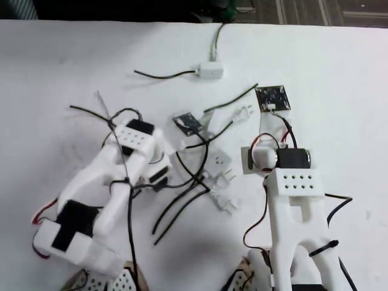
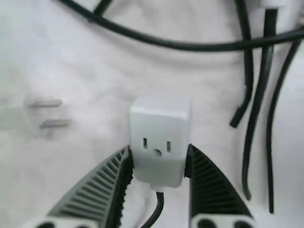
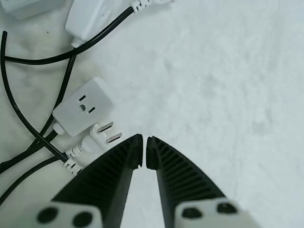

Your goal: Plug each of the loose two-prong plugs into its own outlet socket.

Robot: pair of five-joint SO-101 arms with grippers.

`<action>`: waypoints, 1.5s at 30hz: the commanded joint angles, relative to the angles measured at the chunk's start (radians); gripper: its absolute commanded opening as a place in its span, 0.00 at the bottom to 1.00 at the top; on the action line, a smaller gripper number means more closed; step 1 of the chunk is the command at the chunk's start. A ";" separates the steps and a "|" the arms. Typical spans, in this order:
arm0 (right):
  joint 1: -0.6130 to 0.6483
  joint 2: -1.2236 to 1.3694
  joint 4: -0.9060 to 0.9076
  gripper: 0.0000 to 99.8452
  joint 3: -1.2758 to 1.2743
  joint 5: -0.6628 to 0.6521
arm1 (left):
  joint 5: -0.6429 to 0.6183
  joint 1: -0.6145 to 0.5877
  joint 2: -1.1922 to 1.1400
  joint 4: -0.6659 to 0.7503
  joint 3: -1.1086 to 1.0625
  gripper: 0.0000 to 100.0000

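Nearest to us, the left gripper (image 2: 159, 152) grasps a white cube-shaped plastic outlet socket (image 2: 159, 118). Its dark ribbed fingers (image 2: 114, 180) press on two opposite sides of the block. The slotted face is turned toward the wrist camera, and a black cord (image 2: 156, 213) leaves the socket between the fingers. Apart from it on the white table (image 1: 339, 73) we see a blurred white two-prong plug (image 2: 50, 124), its metal prongs pointing toward the socket's side. A bundle of loose black cables (image 2: 259, 95) lies on the other side.

The right gripper (image 3: 144, 151) is clenched on nothing, with its black ribbed fingertips (image 3: 135, 147) almost touching. Near those tips lies a second white plug with two bare prongs (image 3: 95, 140), and just beside it a flat square white socket (image 3: 83, 107) lies face up.

From above, we find the left arm (image 1: 115, 182) and the right arm (image 1: 294, 200) on either side of the tangle of cords. Between them lies another loose white plug on a black lead (image 1: 225, 206). Farther out rests a small white plug with a dark cord (image 1: 244, 113). Farthest, toward the table's far edge, sits a white rectangular block (image 1: 211, 71), with a dark cord running away from the arms and a dark cord trailing sideways.
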State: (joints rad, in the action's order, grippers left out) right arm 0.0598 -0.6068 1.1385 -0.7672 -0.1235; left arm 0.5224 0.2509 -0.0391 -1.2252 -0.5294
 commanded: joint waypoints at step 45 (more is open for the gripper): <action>0.010 -0.024 -0.008 0.03 0.025 0.002 | -0.081 0.099 0.630 0.164 -0.422 0.23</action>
State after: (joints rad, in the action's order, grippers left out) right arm 0.0598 -0.6068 1.1385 -0.7672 -0.1235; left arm 0.4549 0.4028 0.5623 -1.0764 -0.9943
